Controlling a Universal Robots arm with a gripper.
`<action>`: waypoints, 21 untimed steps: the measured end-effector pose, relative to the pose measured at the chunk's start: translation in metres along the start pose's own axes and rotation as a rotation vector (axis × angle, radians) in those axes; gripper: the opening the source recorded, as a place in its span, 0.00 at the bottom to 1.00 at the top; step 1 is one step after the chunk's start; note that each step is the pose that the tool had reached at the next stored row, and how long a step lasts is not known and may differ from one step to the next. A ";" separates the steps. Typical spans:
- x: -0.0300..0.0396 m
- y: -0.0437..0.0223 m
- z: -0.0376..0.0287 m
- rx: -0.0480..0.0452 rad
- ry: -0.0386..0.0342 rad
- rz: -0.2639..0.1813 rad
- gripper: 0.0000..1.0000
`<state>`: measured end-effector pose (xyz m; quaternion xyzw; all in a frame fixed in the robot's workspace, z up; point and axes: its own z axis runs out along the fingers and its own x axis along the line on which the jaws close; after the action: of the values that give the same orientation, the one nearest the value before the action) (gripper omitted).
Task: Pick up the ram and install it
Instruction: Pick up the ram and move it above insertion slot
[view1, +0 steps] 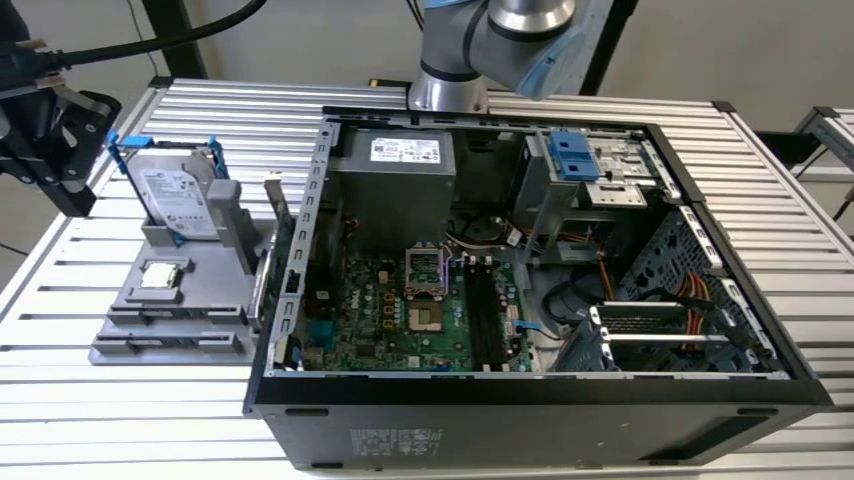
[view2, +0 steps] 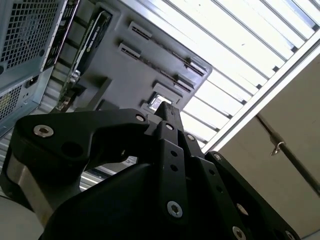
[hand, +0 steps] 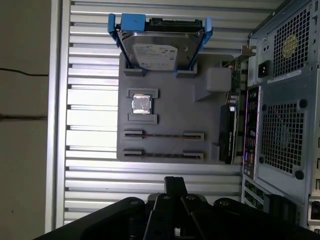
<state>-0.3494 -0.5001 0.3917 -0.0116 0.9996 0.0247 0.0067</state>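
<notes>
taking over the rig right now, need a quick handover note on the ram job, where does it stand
Gripper: shut, holding nothing that I can see; it hangs above the slatted table beside the grey tray, outside the pc case.
Ram: cannot place it with confidence. The tray's two long holders are seen from above, and the motherboard slots are too dark to judge.
Done: nothing confirmed.
Left: pick-up and install, both unconfirmed.

1. Arm (view1: 461, 45): silver-grey cylindrical joints with a light-blue cap (view1: 550, 62).
2. Gripper (view2: 165, 107): matte black linkage plates with rounded edges.
3. Silver screw heads (view2: 174, 209) at the pivots, some recessed.
4. Brushed-metal collar (view2: 20, 172) behind the linkage.
5. Thick black cable (view1: 147, 45) in the exterior view.
</notes>
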 end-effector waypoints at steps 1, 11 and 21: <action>0.0000 0.0000 0.0000 0.0000 0.0002 -0.003 0.00; 0.0000 0.0000 0.0000 -0.0007 0.0026 -0.052 0.00; 0.0000 0.0000 0.0000 -0.0017 0.0057 -0.117 0.00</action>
<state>-0.3494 -0.5000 0.3916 -0.0703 0.9972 0.0250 0.0053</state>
